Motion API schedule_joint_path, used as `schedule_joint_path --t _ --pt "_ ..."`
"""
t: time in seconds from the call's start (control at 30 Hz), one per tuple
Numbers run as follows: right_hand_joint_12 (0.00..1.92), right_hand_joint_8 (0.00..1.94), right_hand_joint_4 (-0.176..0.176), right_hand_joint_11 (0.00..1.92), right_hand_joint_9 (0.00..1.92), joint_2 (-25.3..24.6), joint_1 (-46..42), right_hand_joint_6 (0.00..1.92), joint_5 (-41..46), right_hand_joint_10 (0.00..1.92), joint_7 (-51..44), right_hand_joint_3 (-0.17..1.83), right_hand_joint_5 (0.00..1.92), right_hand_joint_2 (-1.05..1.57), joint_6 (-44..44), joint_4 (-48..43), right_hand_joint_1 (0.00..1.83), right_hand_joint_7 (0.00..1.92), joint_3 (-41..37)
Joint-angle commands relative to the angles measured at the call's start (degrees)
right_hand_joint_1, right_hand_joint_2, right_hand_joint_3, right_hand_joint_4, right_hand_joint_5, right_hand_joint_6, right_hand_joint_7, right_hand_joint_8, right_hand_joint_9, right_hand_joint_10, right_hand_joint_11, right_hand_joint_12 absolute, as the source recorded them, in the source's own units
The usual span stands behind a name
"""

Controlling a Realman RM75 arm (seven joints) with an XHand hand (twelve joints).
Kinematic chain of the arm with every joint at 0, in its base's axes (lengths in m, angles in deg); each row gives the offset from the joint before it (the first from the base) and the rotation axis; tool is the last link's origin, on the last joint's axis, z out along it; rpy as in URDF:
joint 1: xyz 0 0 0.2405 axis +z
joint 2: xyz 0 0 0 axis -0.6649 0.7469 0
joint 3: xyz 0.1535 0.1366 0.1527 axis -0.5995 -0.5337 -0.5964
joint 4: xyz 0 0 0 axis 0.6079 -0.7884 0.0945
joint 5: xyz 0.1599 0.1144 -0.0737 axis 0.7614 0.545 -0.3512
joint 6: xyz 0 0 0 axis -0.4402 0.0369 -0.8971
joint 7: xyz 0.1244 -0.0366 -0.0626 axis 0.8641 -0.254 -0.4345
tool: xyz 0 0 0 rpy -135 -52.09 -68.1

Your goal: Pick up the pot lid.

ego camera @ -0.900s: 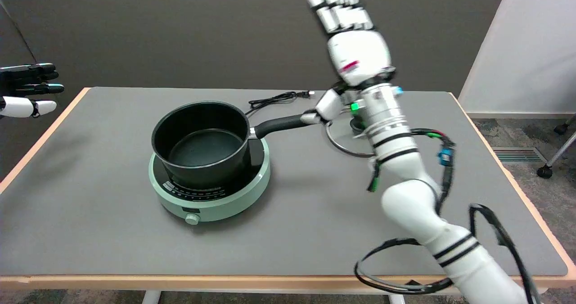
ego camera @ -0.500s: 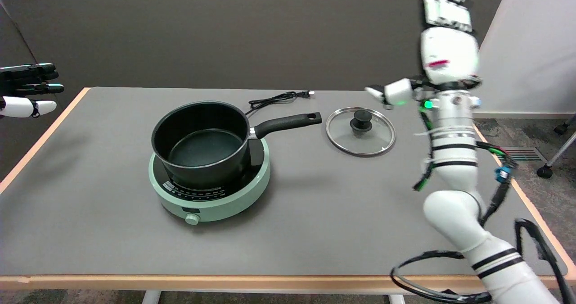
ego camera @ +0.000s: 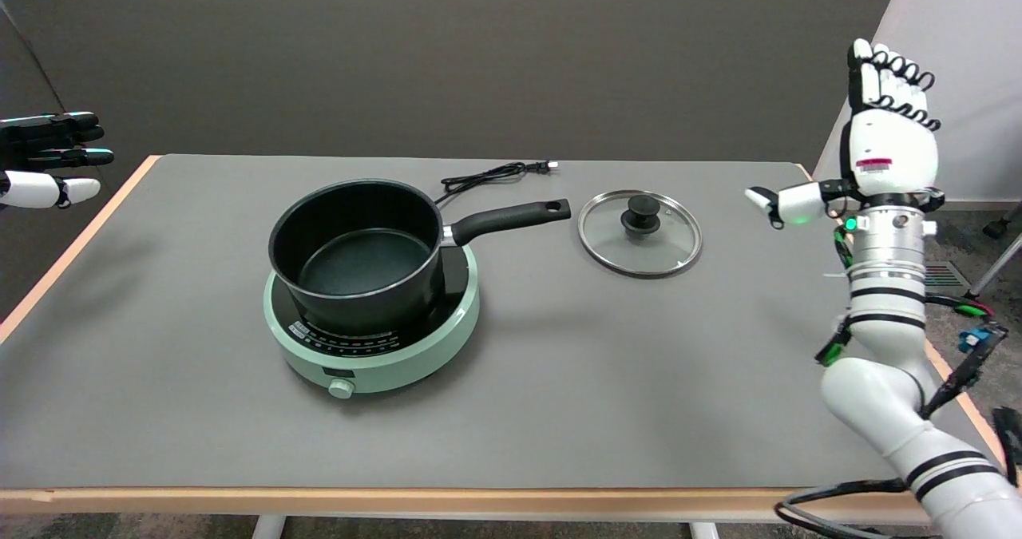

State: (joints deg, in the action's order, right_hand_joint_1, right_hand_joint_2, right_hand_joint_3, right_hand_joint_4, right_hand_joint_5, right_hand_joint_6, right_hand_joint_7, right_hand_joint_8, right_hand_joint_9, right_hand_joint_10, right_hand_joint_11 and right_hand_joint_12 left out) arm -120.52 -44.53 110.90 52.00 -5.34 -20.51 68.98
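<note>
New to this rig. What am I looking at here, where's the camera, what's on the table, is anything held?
This is a two-armed robot with white arms ending in many-fingered hands, steered remotely by a person. The one picture comes from a head camera above the table's near side, looking down and across it. The working right hand is raised at the table's right edge, fingers pointing up and the thumb sticking out to the side, holding nothing. The hand at upper left belongs to the idle arm. On the grey table sits a green hot plate carrying a black pot, its handle pointing right. Just beyond the handle lies the glass pot lid, knob up; the working hand is moving away from it. A black power cord lies behind.
</note>
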Motion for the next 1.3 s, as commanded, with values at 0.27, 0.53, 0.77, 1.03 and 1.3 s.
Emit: schedule_joint_path --t 0.27,0.53,0.77,1.03,1.3 --pt "0.05 0.05 0.003 0.05 0.05 9.5 -2.0 0.05 -26.0 0.05 29.1 0.9 0.05 -0.14 2.4 10.5 1.05 0.05 -8.1" --pt "0.05 0.05 0.015 0.05 0.05 9.5 -2.0 0.05 -30.9 0.05 33.0 0.9 0.05 -0.13 2.4 11.8 1.05 0.05 -9.5" --pt "0.05 0.05 0.022 0.05 0.05 9.5 -2.0 0.05 -33.7 0.05 38.0 0.9 0.05 -0.14 2.8 13.3 1.05 0.05 -11.5" --pt "0.05 0.05 0.021 0.05 0.05 9.5 -2.1 0.05 -33.8 0.05 38.9 0.9 0.05 -0.14 4.0 13.3 1.05 0.05 -12.0" --pt "0.05 0.05 0.025 0.05 0.05 9.5 -2.3 0.05 -36.0 0.05 38.9 0.91 0.05 -0.15 4.0 11.3 1.05 0.05 -12.6"
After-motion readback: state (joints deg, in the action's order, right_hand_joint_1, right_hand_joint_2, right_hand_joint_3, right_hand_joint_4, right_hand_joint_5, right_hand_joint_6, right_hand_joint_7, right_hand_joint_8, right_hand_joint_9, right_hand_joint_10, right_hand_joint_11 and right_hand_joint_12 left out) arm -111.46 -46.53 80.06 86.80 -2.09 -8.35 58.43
